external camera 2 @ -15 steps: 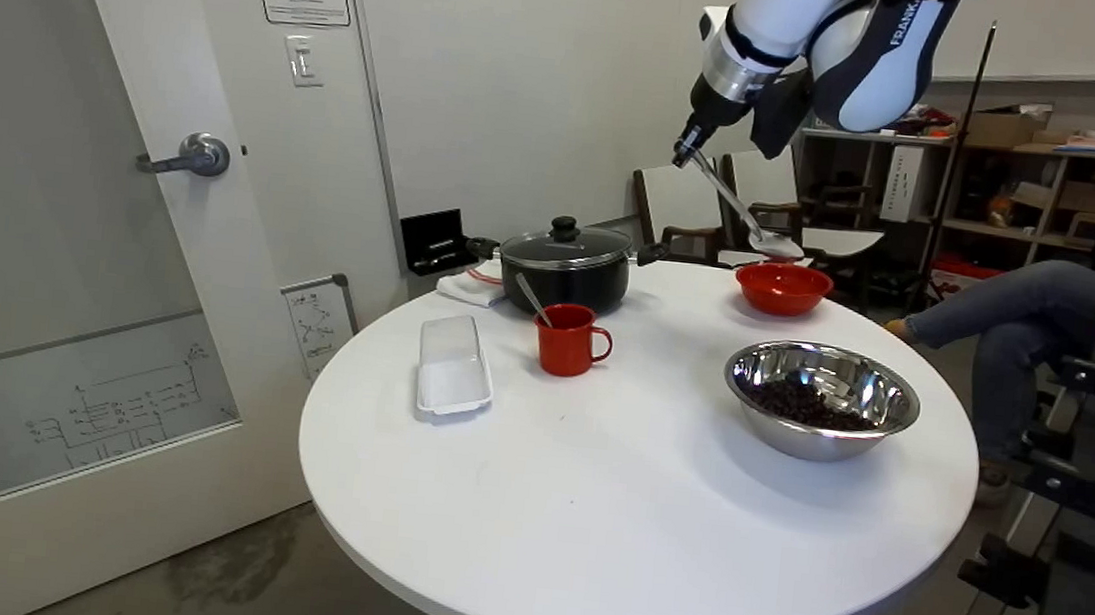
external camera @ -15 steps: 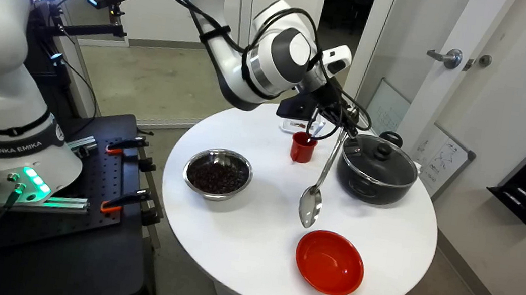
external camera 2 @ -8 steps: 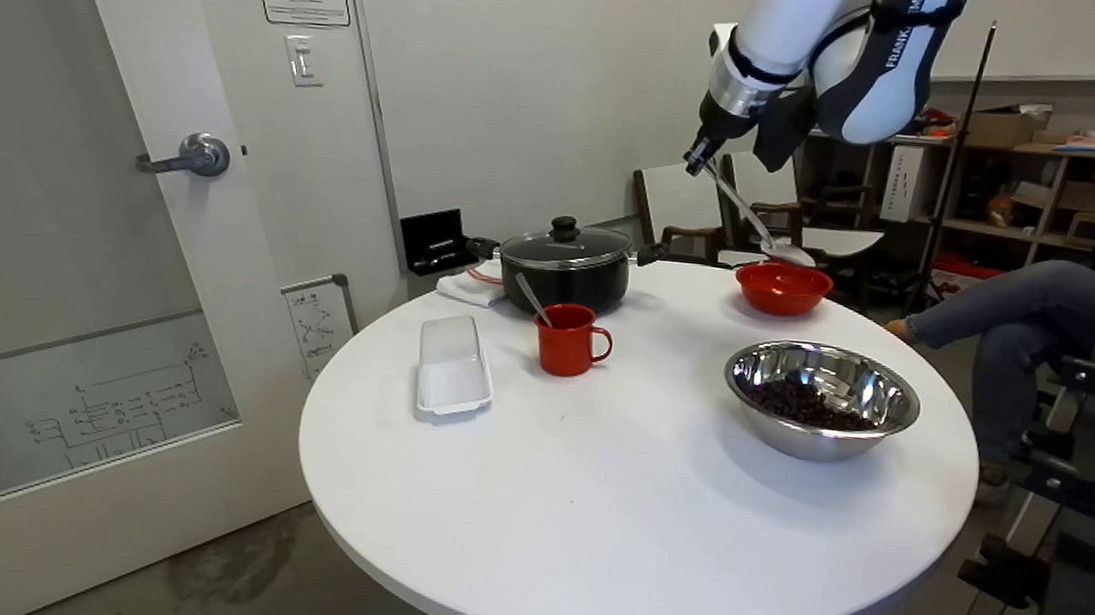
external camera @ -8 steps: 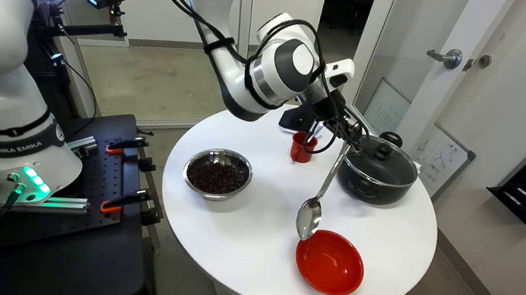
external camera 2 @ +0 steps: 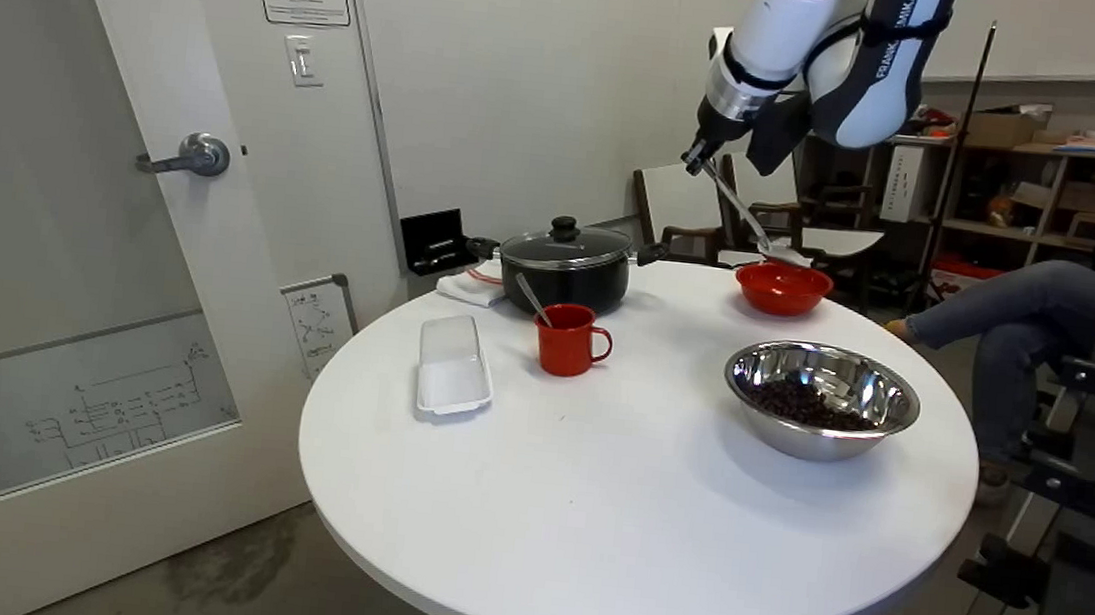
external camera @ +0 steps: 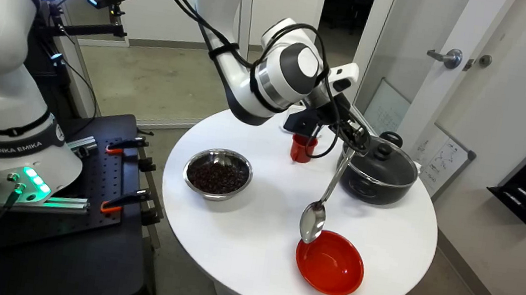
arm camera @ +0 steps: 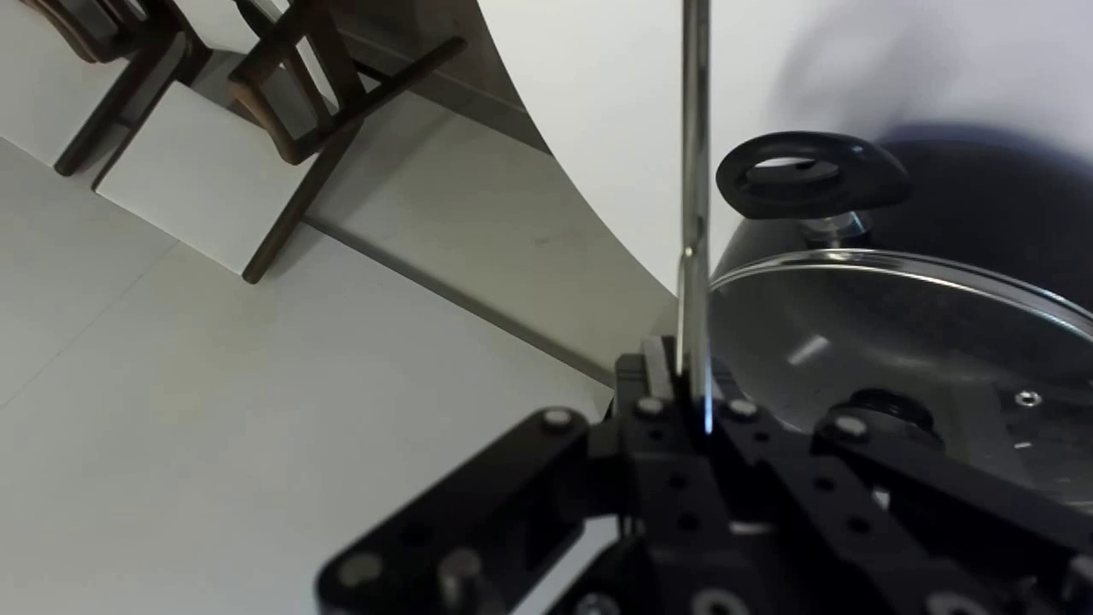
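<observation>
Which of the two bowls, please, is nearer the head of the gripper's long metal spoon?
The round red bowl: the spoon's head appears at its rim in both exterior views; the silver metal bowl holding dark pieces stands farther off.

Shiny metal spoon (external camera: 313, 220), smooth matt tabletop (external camera: 245, 246)

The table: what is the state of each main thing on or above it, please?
Spoon, held, slanting downward
Tool, closed on the spoon
Red bowl, upright, appears empty
Steel bowl, partly filled with dark pieces
Red mug, upright, utensil inside
Black pot, lid on
White dish, whether covered is unclear
</observation>
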Action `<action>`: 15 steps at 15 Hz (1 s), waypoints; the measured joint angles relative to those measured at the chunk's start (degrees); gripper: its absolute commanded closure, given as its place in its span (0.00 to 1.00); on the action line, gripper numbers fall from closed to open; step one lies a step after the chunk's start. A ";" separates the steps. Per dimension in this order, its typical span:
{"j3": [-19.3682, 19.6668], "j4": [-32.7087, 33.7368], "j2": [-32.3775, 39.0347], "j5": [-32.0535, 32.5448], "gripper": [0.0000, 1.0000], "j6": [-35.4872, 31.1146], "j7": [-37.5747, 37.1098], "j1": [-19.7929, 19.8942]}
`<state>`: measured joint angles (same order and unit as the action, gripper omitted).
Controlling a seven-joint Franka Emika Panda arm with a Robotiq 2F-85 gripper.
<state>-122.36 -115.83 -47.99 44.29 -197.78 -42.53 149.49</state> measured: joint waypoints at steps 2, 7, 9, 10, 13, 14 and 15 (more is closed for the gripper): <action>0.15 0.53 -1.54 -0.11 0.99 0.00 -1.30 0.00; 0.73 1.75 -5.10 -0.47 0.99 0.00 -4.74 0.00; 1.24 2.27 -6.39 -0.73 0.99 0.00 -5.91 0.00; 1.57 2.62 -7.12 -0.93 0.99 0.00 -6.18 0.00; 2.66 3.43 -9.48 -1.35 0.99 0.00 -7.12 0.01; 2.95 3.60 -10.16 -1.47 0.99 0.00 -7.47 0.01; 3.17 3.77 -10.81 -1.55 0.99 0.00 -7.98 0.01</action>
<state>-119.20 -112.06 -58.80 42.74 -197.78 -50.51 149.50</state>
